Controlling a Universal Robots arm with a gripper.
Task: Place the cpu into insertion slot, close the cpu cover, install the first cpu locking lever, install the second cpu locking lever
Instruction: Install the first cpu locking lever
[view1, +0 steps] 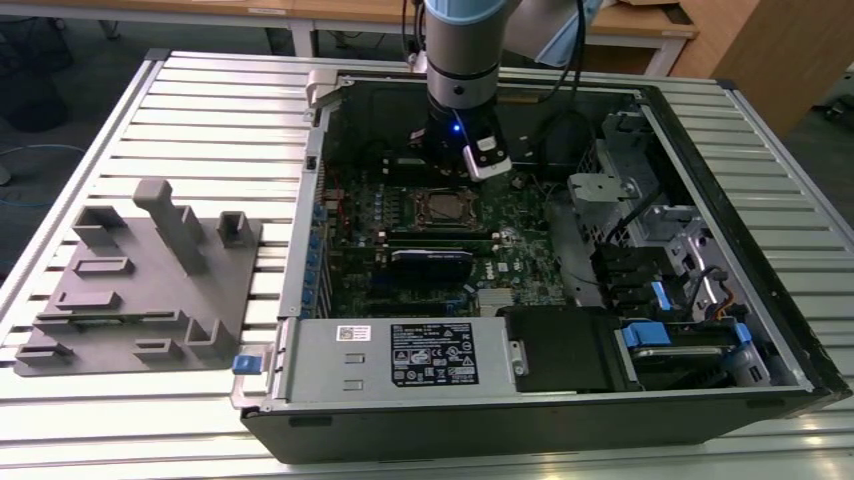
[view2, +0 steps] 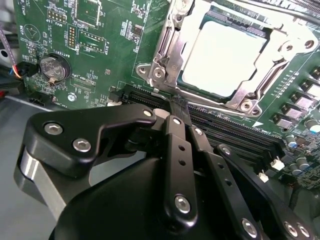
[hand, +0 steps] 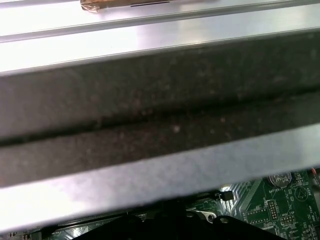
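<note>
Sitting in the socket: the small flat square cpu with a dull silver-grey top (view2: 225, 52) lies level inside the square insertion slot with a silvery metal rim (view2: 245, 102). It looks fully seated, so I judge the placing step done.
Cover: the thin silver cpu cover frame with a cut-out window (view2: 172, 45) appears to lie down around the chip, its window leaving the chip's top bare. Whether the locking levers are latched I cannot tell.
End effector: the black two-fingered end effector (view2: 176, 107) has its fingers pressed together with nothing visibly between them. Its tip stands just beside the insertion slot's edge, over the long black memory slots (view2: 225, 130). A closed tip suits pushing on a thin part more than picking something up.
Board: the green circuit board (view2: 100, 50) carries the insertion slot, and a round silver coin battery (view2: 54, 68) sits well apart from the slot.
Case: the open black and grey computer case (view1: 747, 130) lies on its side, so the insertion slot faces up to the arm. Inside are the board, a silver labelled power box (view1: 400, 355) and blue-tabbed drive bays.
Tabletop: the slatted aluminium tabletop (view1: 200, 110) bears the case. A grey moulded fixture block (view1: 134, 270) stands outside the case, far from the insertion slot.
</note>
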